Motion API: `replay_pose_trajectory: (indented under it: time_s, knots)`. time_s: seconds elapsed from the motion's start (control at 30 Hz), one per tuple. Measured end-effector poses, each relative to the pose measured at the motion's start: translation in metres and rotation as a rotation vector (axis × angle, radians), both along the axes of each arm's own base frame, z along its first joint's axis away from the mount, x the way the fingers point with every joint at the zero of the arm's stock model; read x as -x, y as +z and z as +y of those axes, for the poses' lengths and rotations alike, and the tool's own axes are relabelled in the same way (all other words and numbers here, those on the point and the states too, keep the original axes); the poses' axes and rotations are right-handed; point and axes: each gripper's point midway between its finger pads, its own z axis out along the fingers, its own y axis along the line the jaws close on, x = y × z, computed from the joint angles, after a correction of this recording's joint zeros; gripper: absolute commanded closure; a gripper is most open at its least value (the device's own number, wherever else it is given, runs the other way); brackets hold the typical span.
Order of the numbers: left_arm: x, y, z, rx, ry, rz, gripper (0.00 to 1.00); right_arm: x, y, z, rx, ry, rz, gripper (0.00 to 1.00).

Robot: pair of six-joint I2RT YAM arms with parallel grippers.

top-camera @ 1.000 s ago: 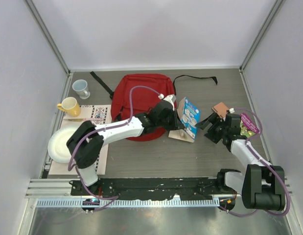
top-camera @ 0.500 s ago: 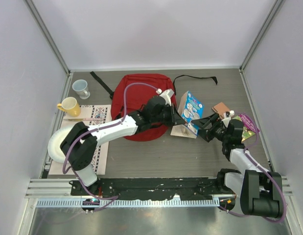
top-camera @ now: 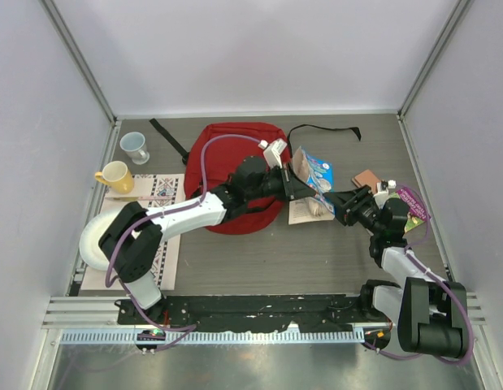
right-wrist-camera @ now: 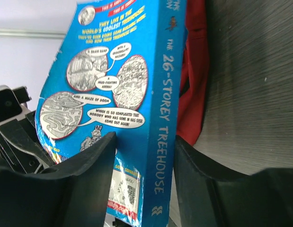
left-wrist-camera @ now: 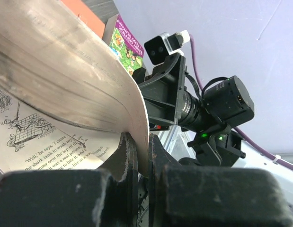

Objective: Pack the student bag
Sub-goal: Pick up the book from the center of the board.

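The red student bag [top-camera: 227, 150] lies flat at the back middle of the table; a strip of it shows in the right wrist view [right-wrist-camera: 193, 71]. A blue paperback [top-camera: 314, 173], "The 26-Storey Treehouse" [right-wrist-camera: 113, 85], is held up just right of the bag, with its pages hanging open [left-wrist-camera: 66, 71]. My left gripper [top-camera: 294, 185] [left-wrist-camera: 143, 142] is shut on a sheaf of its pages. My right gripper [top-camera: 342, 205] [right-wrist-camera: 146, 146] is open, one finger over the back cover and the other beside the spine with a gap.
A purple book [top-camera: 414, 207] and a small brown notebook [top-camera: 366, 179] lie at the right. A grey mug [top-camera: 135, 146], a yellow mug [top-camera: 114, 175], a white plate [top-camera: 93, 240] and a placemat [top-camera: 166, 191] are at the left. Black straps [top-camera: 324, 130] trail behind the bag.
My left gripper has lifted the blue book up and back, and its pages have fallen open. My right gripper has risen to straddle the blue book.
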Motion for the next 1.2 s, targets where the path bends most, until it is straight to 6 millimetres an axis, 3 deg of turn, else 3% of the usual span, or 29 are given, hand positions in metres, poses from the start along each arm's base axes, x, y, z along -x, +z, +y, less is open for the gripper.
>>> replay_pose_trajectory:
  time_s: [0.2,0.23,0.27,0.43,0.53,0.73,0.93,1.2]
  knots:
    - [-0.001,0.005,0.002,0.021,-0.005,-0.009,1.0,-0.003,0.003,-0.003,-0.022,-0.025,0.0,0.8]
    - [-0.001,0.004,0.004,0.02,-0.003,-0.007,1.0,-0.003,0.004,-0.003,-0.028,-0.028,-0.001,0.91]
    - [-0.001,0.004,0.005,0.02,-0.002,-0.005,1.0,-0.004,0.004,-0.004,-0.032,-0.034,0.001,0.95]
    - [-0.002,0.001,0.007,0.022,0.002,0.005,1.0,-0.004,0.005,-0.005,-0.036,-0.041,0.001,0.99]
    - [-0.001,0.001,0.008,0.02,0.005,0.006,0.44,-0.004,0.005,-0.005,-0.036,-0.041,0.001,0.99]
    - [0.003,0.0,0.019,-0.021,0.024,-0.014,0.01,-0.003,0.011,-0.006,-0.033,-0.058,-0.013,0.99]
    - [0.003,-0.009,0.048,-0.119,0.123,-0.009,0.0,0.001,0.03,-0.001,-0.03,-0.032,-0.068,0.99]
    - [-0.036,-0.009,0.082,-0.146,0.276,-0.007,0.0,0.008,0.05,0.006,-0.047,0.015,-0.108,0.99]
